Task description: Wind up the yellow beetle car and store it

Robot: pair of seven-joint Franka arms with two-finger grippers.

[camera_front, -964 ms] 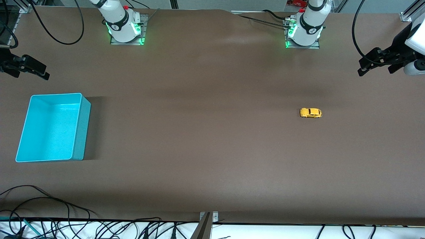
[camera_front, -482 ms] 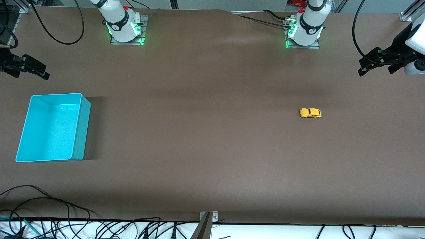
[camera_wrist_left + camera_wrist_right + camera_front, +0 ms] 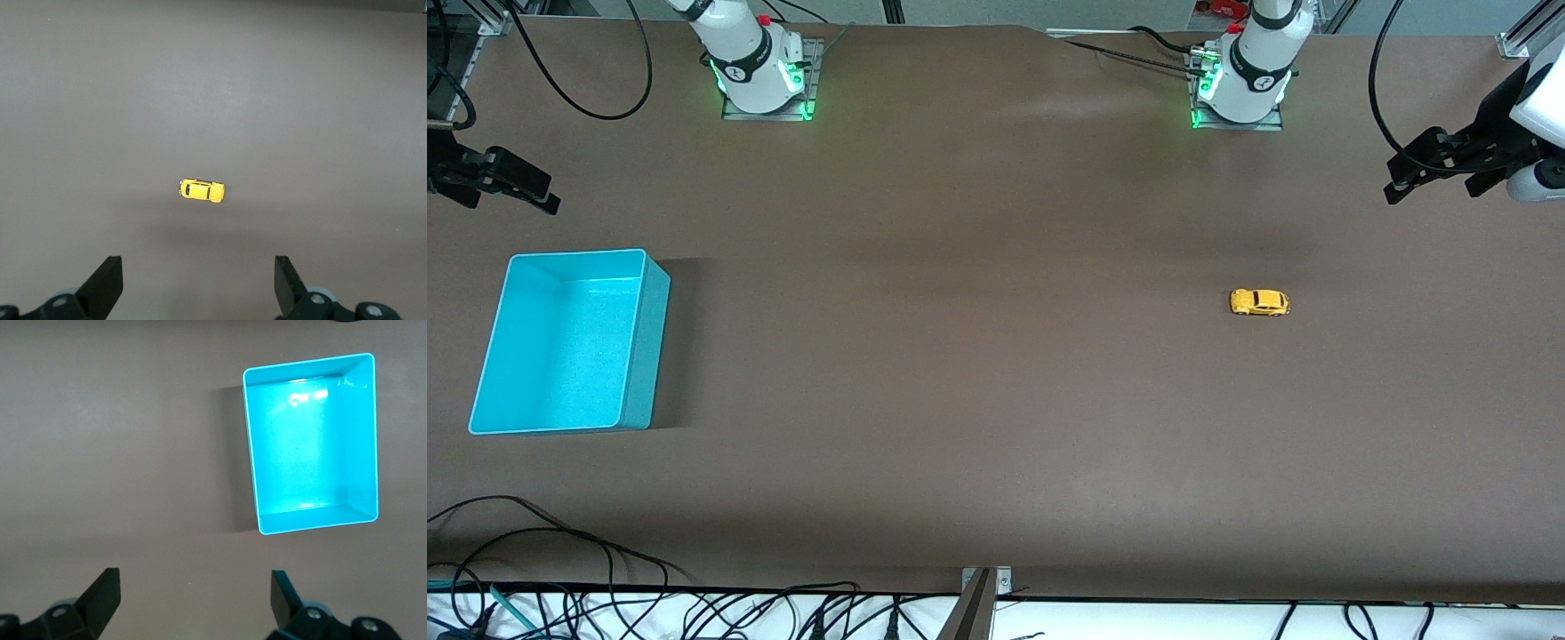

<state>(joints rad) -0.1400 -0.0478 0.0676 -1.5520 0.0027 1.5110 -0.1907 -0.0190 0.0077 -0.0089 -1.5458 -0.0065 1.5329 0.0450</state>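
Yellow beetle car [image 3: 1260,302] sits on its wheels on the brown surface [image 3: 978,356], toward the left arm's end, with bare surface all around it and nothing touching it. It lies lengthwise along the surface, well apart from both hands.

Left hand [image 3: 1436,169] hangs in the air over the edge of the surface at the left arm's end, its dark fingers spread wide and holding nothing. The car lies apart from it, more toward the middle of the surface. In the left wrist view the car [image 3: 202,191] shows small and whole on the surface, apart from the two fingertips [image 3: 107,283], which stand wide with only bare surface between them [image 3: 199,287].

Turquoise bin [image 3: 569,342] stands at the right arm's end of the surface, open side up, with nothing visible in it. Right hand [image 3: 503,182] hangs in the air over the surface near the bin, fingers wide and holding nothing.

Only the front view shows car and bin together, well apart, with both arm bases lit green. The left wrist view shows the car's roof and dark windows from above but no bin. The right wrist view shows the bin [image 3: 310,443] with its glossy floor and a shadow along one wall, the right hand [image 3: 195,603] spread wide, and no car.
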